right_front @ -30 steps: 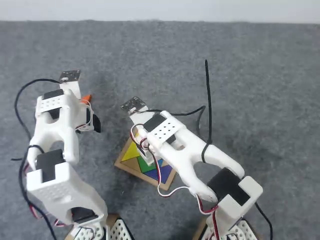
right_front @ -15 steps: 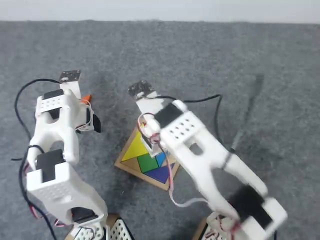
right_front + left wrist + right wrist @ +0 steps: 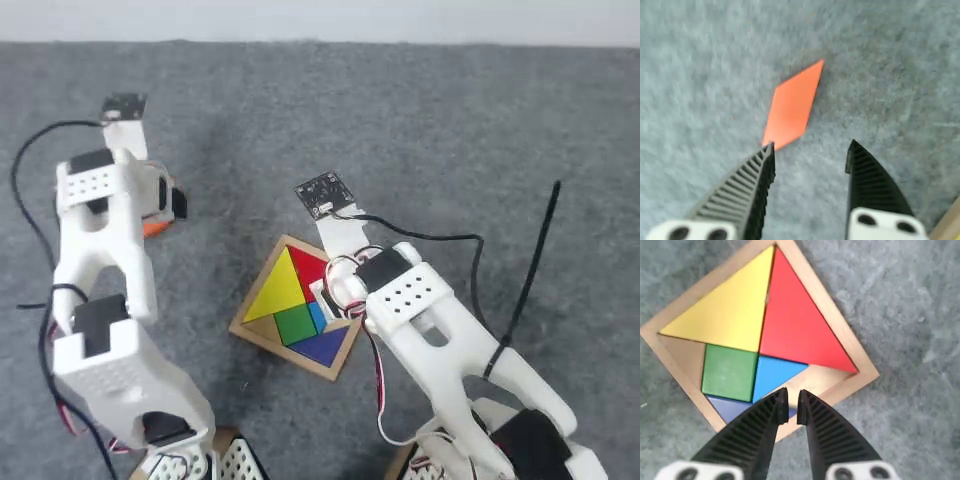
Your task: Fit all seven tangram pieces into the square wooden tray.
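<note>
The square wooden tray [image 3: 280, 350] lies turned like a diamond in mid-table. It holds a yellow triangle [image 3: 278, 288], a red triangle [image 3: 310, 265], a green square [image 3: 293, 322], a blue triangle [image 3: 318, 318] and a purple piece [image 3: 322, 347]. Bare wood shows in the tray [image 3: 822, 305] beside the green square [image 3: 729, 372] and under the red triangle [image 3: 795, 325]. My right gripper [image 3: 791, 392] hovers shut and empty over the tray's edge by the blue triangle [image 3: 775, 377]. An orange parallelogram [image 3: 792, 105] lies on the carpet just beyond my open left gripper [image 3: 812, 145]; it peeks out under the left arm [image 3: 155, 228].
Grey carpet [image 3: 480, 120] covers the table, with free room to the far right and back. Black cables [image 3: 530, 270] trail from the right arm, and one loops at the left [image 3: 25, 190]. The arm bases [image 3: 180, 455] stand at the near edge.
The right arm swung right and drew back, uncovering the tray, where the red triangle now shows. The left arm stretched farther away over the orange piece.
</note>
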Robot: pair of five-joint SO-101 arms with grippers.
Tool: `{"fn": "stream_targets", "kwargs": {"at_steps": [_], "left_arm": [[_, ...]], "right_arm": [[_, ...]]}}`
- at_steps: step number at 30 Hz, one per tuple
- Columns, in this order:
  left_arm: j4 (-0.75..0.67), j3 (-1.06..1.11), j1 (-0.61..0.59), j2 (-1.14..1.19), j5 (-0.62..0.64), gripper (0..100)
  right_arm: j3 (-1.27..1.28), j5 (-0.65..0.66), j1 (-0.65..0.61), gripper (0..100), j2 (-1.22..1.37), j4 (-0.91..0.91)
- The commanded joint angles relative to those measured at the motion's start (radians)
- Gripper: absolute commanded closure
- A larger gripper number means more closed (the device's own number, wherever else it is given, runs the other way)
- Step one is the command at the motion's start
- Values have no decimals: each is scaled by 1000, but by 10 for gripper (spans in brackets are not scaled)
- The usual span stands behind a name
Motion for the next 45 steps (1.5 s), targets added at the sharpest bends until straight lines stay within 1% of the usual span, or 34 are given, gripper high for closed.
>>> {"fn": "stream_targets", "kwargs": {"at_steps": [1,4,8,12,15,17,18,20,23,29,36,39,40,45], "left_arm": [[44,-154,-3,77,-106,775],[77,-292,-2,221,-112,775],[180,-529,-2,416,-120,774],[331,-786,-3,592,-155,774],[476,-986,-5,715,-157,774],[557,-1101,-8,787,-150,774],[554,-1129,-18,810,-143,774],[552,-1150,-40,829,-115,774],[552,-1122,-55,829,-114,774],[552,-1112,-58,827,-109,774],[554,-1076,-61,825,-104,783],[554,-1009,-69,789,-63,843],[552,-983,-72,775,-66,859],[551,-905,-75,741,-94,870]], "right_arm": [[2,-6,12,946,-53,-28],[2,-5,10,946,-53,-27],[2,-3,13,946,-59,-22],[-5,-3,15,946,-64,19],[-6,20,22,946,-65,27],[-17,31,61,946,-84,35],[-29,31,91,946,-104,51],[-69,26,150,946,-162,111],[-92,23,208,946,-275,180],[-25,25,208,946,-435,186],[-14,25,209,946,-433,188],[-14,25,209,946,-412,188],[-14,25,209,946,-404,188],[-14,23,209,946,-367,188]]}}
